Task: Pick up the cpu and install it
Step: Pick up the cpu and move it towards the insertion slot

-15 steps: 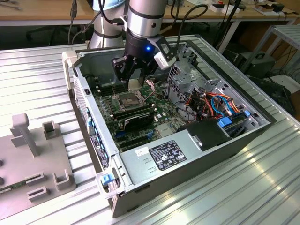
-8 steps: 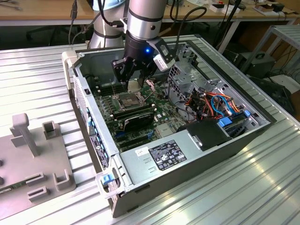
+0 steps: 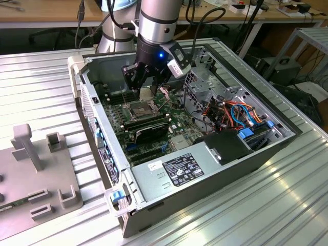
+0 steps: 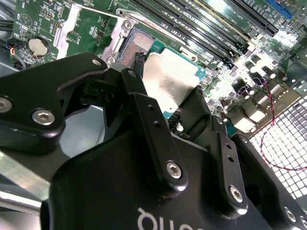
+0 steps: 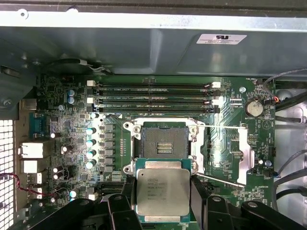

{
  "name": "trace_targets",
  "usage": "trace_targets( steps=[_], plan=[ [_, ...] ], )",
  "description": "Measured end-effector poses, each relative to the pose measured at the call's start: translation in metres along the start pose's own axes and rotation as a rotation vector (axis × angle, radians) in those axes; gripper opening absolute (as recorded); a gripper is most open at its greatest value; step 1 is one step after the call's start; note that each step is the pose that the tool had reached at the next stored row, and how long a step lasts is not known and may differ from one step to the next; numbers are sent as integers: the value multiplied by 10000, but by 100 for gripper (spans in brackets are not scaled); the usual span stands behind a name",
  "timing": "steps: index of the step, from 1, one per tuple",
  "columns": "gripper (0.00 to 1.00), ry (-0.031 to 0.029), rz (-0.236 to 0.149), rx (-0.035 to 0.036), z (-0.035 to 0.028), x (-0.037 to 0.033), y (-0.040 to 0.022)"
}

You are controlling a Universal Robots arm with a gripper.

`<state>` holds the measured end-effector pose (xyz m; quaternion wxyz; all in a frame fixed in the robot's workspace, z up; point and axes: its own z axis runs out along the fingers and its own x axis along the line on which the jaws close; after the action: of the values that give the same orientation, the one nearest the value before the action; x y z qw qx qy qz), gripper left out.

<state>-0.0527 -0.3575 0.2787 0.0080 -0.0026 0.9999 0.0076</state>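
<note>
First wrist view: claw (image 5: 163, 199) grips cpu (image 5: 162, 189) near socket (image 5: 162, 143).

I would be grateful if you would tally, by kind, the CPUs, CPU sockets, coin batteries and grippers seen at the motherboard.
cpu, held between the gripper's fingers: 1
socket, open and empty: 1
coin battery: 1
gripper: 1
Total: 4
</note>
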Motion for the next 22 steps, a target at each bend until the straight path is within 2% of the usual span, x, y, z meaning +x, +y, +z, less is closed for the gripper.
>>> trace_targets(
  steps=[18,19,20,22],
  plan=[
    [55,-2,2,-3,17,1,9],
    [55,0,0,7,101,-6,48],
    [55,0,1,10,211,-16,74],
    [55,0,1,10,233,-18,80]
  ],
)
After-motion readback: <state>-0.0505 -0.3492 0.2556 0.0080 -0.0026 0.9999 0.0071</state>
